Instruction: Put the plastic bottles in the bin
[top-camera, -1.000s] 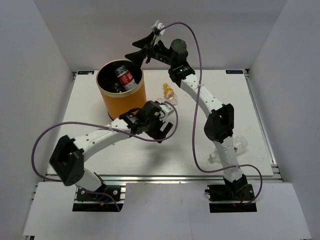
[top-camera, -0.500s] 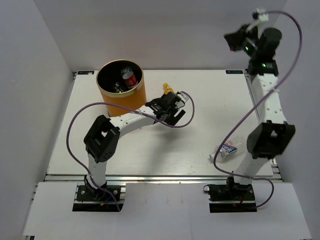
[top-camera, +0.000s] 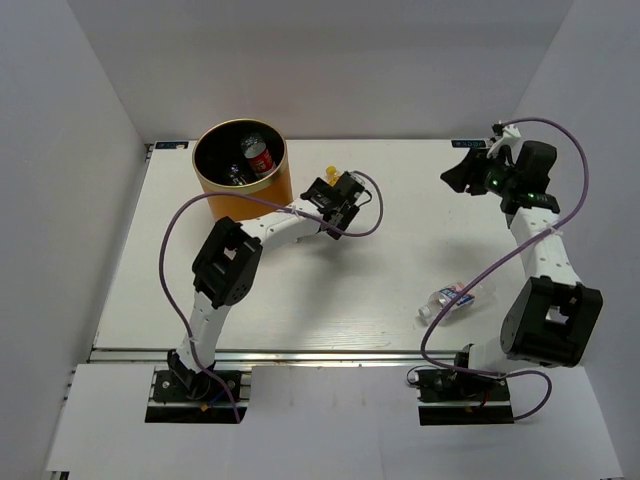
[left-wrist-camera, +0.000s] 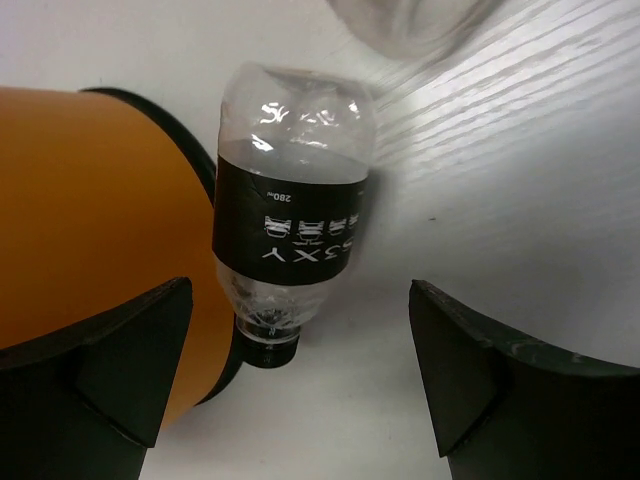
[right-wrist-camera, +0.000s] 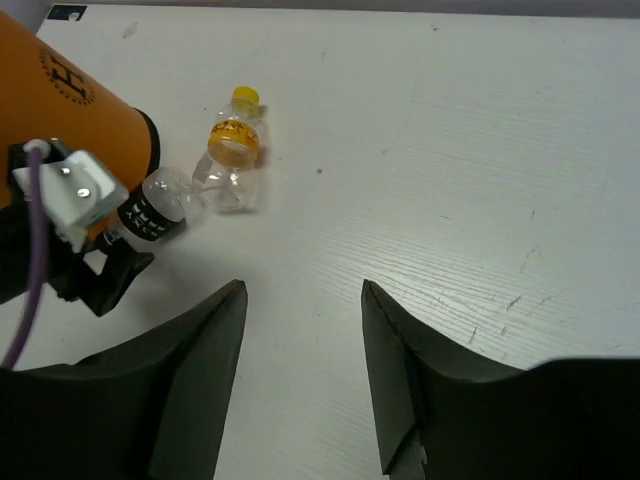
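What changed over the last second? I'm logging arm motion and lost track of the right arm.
The right end effector swung from above the bin to the far right and lowered, open and empty. The left end effector advanced toward the bin and is open, facing the black-labelled bottle beside it. The bin, yellow-capped bottle and bottle near the right base stayed put.
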